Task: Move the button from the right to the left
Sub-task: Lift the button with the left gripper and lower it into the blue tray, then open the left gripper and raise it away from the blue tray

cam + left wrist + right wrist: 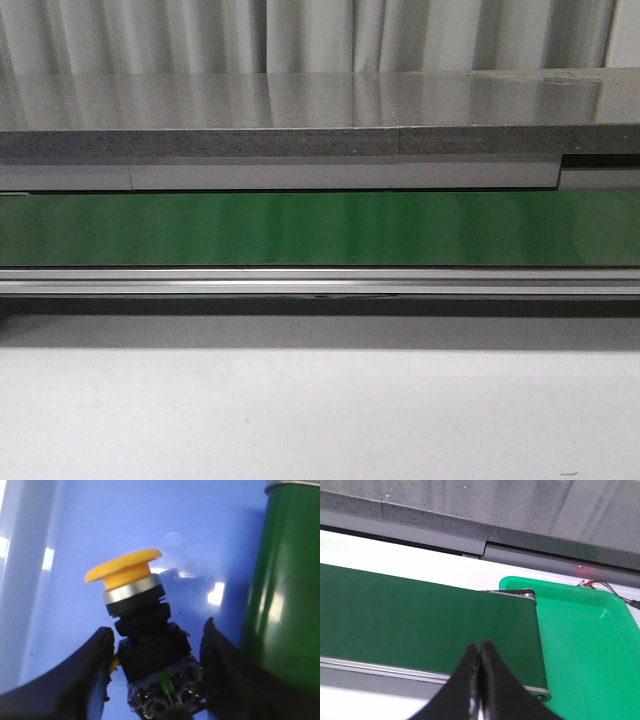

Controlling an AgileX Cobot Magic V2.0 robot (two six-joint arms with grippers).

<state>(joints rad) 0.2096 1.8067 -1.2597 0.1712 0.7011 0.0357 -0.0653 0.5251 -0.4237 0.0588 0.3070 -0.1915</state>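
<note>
The button (131,580) shows only in the left wrist view, with an orange-yellow mushroom cap, a silver ring and a black block with metal contacts. It is tilted over a blue surface (100,520). My left gripper (157,630) is shut on its black block, one finger on each side. In the right wrist view my right gripper (481,647) is shut on nothing, over the near edge of the green belt (410,615) close to its end roller. Neither gripper nor the button appears in the front view.
A green tray (590,645) sits just past the belt's end roller. The green belt (320,228) runs across the front view between a metal rail and a grey counter (300,110). A green belt edge (285,605) stands beside the left gripper.
</note>
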